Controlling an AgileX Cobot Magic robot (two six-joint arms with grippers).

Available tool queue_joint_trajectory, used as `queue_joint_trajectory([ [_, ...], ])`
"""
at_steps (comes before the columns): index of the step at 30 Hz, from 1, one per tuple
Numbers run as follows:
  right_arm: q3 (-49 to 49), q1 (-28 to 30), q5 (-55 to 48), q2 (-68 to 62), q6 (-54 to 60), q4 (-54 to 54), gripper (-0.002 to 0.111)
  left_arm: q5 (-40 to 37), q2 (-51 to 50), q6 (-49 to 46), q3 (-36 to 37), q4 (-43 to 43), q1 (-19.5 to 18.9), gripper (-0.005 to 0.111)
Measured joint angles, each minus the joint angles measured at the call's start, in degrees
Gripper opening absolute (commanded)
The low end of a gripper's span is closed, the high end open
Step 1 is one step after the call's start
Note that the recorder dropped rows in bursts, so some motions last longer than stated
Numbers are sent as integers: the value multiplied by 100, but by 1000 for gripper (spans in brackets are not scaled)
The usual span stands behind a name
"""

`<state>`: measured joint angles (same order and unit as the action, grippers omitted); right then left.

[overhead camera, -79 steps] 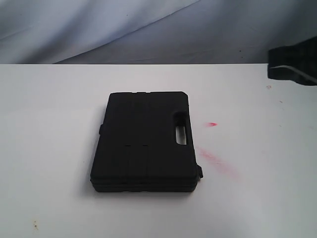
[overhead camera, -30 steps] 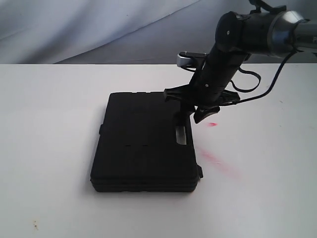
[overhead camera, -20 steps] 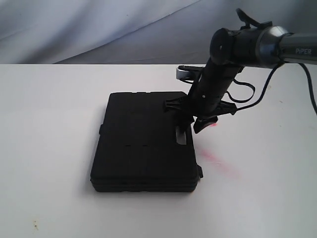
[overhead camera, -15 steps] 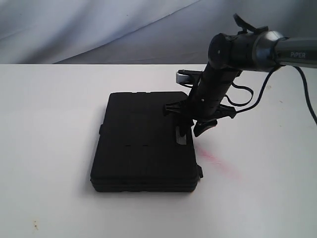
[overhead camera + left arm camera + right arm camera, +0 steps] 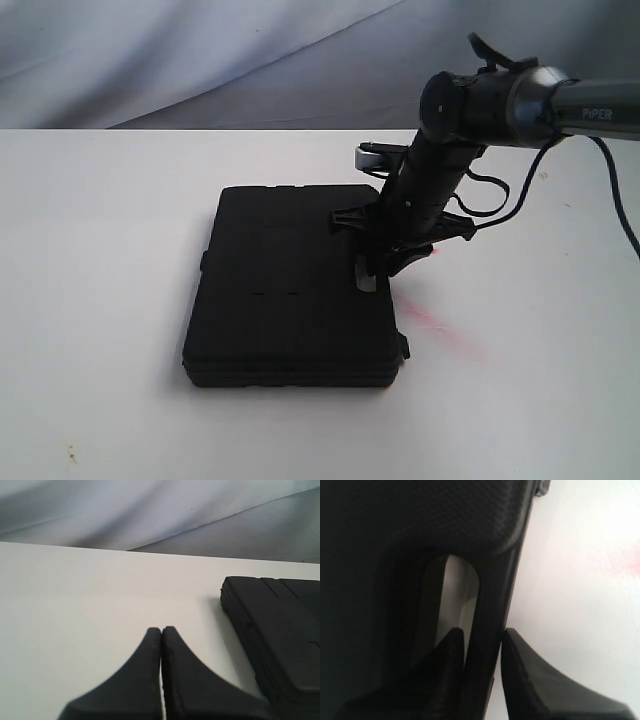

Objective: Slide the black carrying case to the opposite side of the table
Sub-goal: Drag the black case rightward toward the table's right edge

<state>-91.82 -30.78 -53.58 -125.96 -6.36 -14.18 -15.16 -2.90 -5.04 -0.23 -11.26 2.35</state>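
Note:
The black carrying case (image 5: 290, 290) lies flat on the white table (image 5: 100, 300), a little left of centre, its handle slot on the right edge. My right gripper (image 5: 385, 265) comes down from the right onto that handle. In the right wrist view, one finger (image 5: 451, 650) sits inside the slot and the other (image 5: 520, 655) outside, both pressed against the handle bar (image 5: 492, 600). My left gripper (image 5: 161, 629) is shut and empty, well above the table, with the case (image 5: 280, 625) off to one side of it. The left arm is out of the exterior view.
A red smear (image 5: 440, 325) marks the table right of the case, with a small red spot by the gripper. A grey-blue cloth backdrop (image 5: 200, 60) hangs behind the table's far edge. The right arm's cable (image 5: 500, 190) loops beside the wrist.
The right arm came in from the right and lowered onto the case's handle. Its fingers opened from shut and are now closing onto the handle bar. The case has not moved.

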Motion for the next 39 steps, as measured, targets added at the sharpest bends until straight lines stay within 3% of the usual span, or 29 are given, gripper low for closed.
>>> queue_joint_trajectory([
  [4,0,0,0,-12,0,0,25,0,0,0,0,0,0,0],
  [14,0,-80,133,-56,-104,32,0,0,0,0,0,0,0,0],
  [39,0,23,-445,152,-669,1362,0,0,0,0,0,0,0,0],
])
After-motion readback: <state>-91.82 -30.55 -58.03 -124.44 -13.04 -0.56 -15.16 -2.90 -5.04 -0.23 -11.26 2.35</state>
